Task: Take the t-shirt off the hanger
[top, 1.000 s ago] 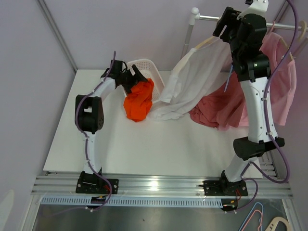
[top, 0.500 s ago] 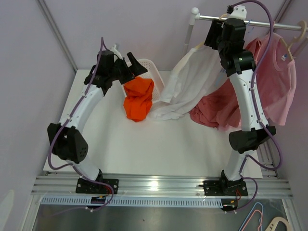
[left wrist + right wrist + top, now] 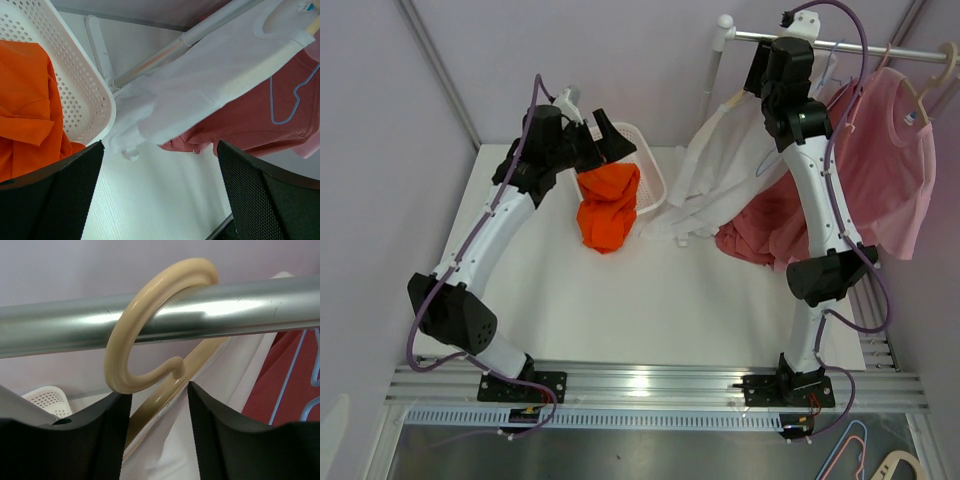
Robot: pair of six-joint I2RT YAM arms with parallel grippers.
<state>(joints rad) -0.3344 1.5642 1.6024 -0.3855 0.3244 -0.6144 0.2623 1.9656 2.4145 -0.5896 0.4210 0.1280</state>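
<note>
T-shirt (image 3: 715,175) at 1 o'clock was judged light, soft and floppy, best taken at the hem. Right gripper (image 3: 160,390) jaws were seen parted around the hanger (image 3: 150,315) neck. Left gripper (image 3: 160,145) jaws were seen wide, empty.

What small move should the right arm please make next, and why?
Probably close the right end effector on the hanger neck: its open fingers straddle that neck just below the hook, which hangs on the rail, so a grip seems needed before lifting.
</note>
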